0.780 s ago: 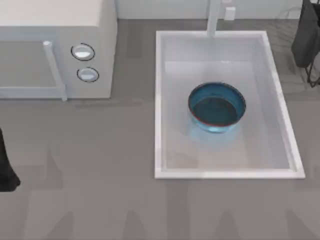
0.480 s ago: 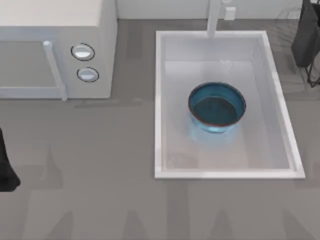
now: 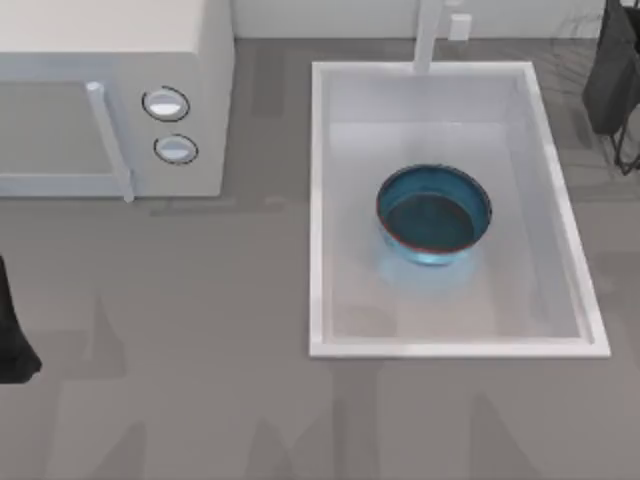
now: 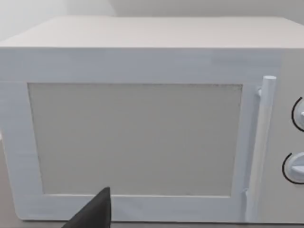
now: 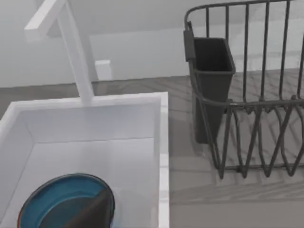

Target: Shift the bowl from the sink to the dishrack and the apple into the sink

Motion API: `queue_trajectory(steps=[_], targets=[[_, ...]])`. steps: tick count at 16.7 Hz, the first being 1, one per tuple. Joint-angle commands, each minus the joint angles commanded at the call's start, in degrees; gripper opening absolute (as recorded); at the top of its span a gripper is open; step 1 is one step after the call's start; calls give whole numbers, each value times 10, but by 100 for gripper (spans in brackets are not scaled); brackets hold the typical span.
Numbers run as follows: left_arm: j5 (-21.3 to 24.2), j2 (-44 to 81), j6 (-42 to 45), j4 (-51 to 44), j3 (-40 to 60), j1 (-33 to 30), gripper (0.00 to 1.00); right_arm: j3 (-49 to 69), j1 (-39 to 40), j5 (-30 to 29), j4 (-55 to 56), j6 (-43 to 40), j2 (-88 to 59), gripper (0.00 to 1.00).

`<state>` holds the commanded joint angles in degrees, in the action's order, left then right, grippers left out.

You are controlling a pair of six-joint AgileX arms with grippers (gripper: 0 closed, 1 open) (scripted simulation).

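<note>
The blue bowl (image 3: pixel 433 215) with its dark-red rim sits upright in the middle of the white sink (image 3: pixel 316 200). In the right wrist view the bowl (image 5: pixel 57 202) lies just past a dark fingertip of my right gripper (image 5: pixel 91 211), which hovers above the sink's (image 5: pixel 164 142) near part. The wire dishrack (image 5: pixel 247 109) stands right of the sink, faint in the top view (image 3: pixel 580 30). The apple is out of view. My left gripper (image 4: pixel 92 213) faces the microwave door, with its arm (image 3: pixel 10 335) at the table's left edge.
A white microwave (image 3: pixel 110 100) with two knobs stands at the back left, its door (image 4: pixel 133 137) shut. The faucet post (image 3: pixel 428 35) rises behind the sink. A black holder (image 5: pixel 211 71) hangs on the dishrack's side, also seen from above (image 3: pixel 610 70).
Faint shadows on the table's front strip have shifted a little. The bowl and the left arm have not moved.
</note>
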<state>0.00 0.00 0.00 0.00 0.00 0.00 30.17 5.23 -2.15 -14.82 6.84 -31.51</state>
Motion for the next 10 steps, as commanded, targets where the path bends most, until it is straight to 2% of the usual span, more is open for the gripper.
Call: queue_trajectory(steps=[10], targets=[[0, 0, 0, 0, 0, 0, 100, 565, 119, -24, -284, 124, -590, 100]])
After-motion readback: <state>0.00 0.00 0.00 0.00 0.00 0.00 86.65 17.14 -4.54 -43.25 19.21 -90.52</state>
